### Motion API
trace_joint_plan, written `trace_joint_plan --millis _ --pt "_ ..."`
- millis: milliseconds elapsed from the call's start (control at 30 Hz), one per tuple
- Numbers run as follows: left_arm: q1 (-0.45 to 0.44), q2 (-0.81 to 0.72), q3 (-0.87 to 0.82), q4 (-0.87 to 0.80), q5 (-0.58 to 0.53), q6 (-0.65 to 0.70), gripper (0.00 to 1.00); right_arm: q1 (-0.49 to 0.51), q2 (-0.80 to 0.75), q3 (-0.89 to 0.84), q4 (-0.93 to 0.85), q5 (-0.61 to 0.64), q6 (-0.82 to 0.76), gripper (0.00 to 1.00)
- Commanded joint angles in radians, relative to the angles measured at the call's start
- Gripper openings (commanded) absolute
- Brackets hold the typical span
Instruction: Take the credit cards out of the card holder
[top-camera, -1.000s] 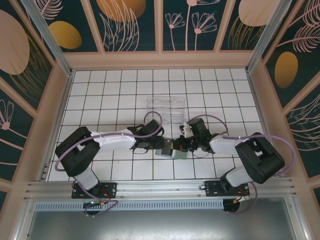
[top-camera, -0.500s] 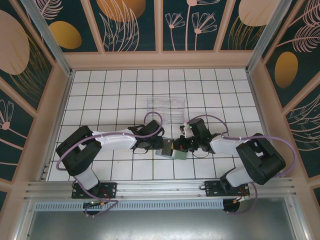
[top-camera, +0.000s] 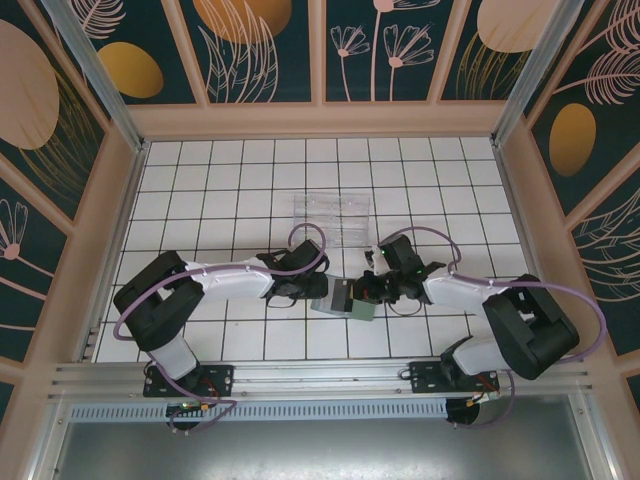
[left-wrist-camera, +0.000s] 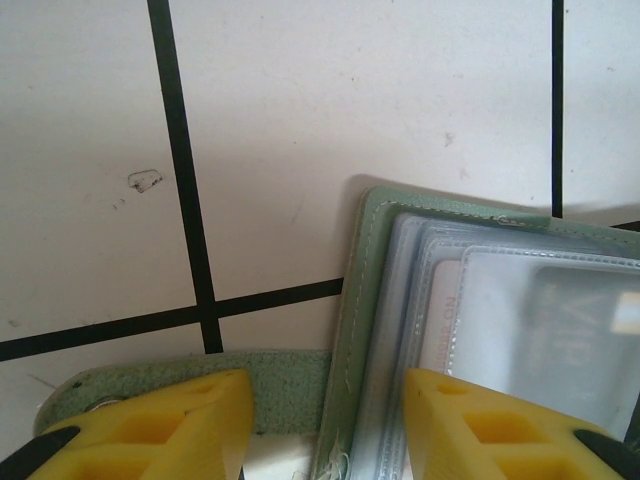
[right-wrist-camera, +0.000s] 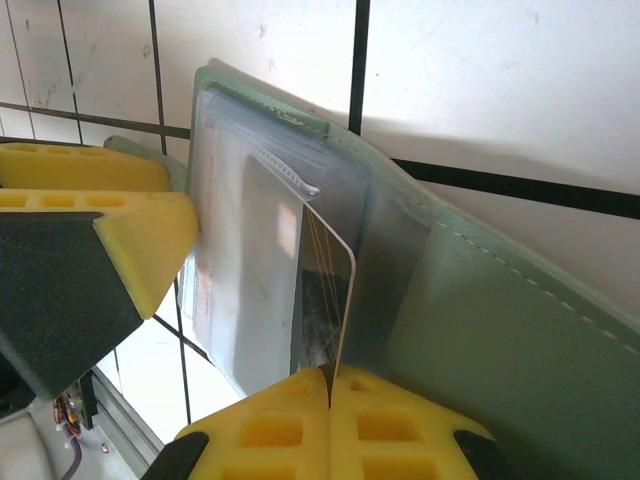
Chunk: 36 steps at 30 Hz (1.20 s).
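The grey-green card holder (top-camera: 342, 298) lies open on the tiles between both grippers. My left gripper (left-wrist-camera: 328, 420) is open and straddles it: one yellow finger sits on the green flap (left-wrist-camera: 290, 385), the other on the clear card pockets (left-wrist-camera: 520, 320). A pale pinkish card (left-wrist-camera: 440, 320) shows inside a pocket. My right gripper (right-wrist-camera: 330, 385) is shut on the near end of a black credit card (right-wrist-camera: 325, 290), which stands partly out of a pocket of the card holder (right-wrist-camera: 480, 320). The left fingers (right-wrist-camera: 150, 235) press against the pocket panel.
A clear plastic tray (top-camera: 332, 212) lies about two tiles behind the grippers. White tiled floor stretches on all sides, closed in by the pink frame (top-camera: 120, 200) and the metal rail (top-camera: 320, 375) at the near edge.
My right arm's elbow has swung slightly to the right while the gripper keeps its pinch on the card. The left gripper and the card holder stay almost where they were.
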<state>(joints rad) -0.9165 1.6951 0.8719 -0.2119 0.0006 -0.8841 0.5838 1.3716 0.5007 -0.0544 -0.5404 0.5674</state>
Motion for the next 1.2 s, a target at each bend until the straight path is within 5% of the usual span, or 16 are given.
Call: trace_joint_plan --millis 0,800,1000,1167 --pt "-0.009 0.064 -0.027 -0.037 0.006 0.001 0.45 -0.010 -0.005 0.019 -0.102 0.063 -0.038 0.00" --pt "-0.009 -0.027 0.004 -0.061 -0.041 0.003 0.45 -0.011 -0.192 0.287 -0.523 0.318 -0.162 0.00" --pt "-0.009 -0.109 0.022 -0.079 -0.091 0.012 0.45 -0.012 -0.198 0.373 -0.530 0.399 -0.308 0.00" --pt "0.003 -0.151 0.004 -0.084 -0.108 0.017 0.45 0.001 -0.201 0.441 -0.480 0.398 -0.635 0.00"
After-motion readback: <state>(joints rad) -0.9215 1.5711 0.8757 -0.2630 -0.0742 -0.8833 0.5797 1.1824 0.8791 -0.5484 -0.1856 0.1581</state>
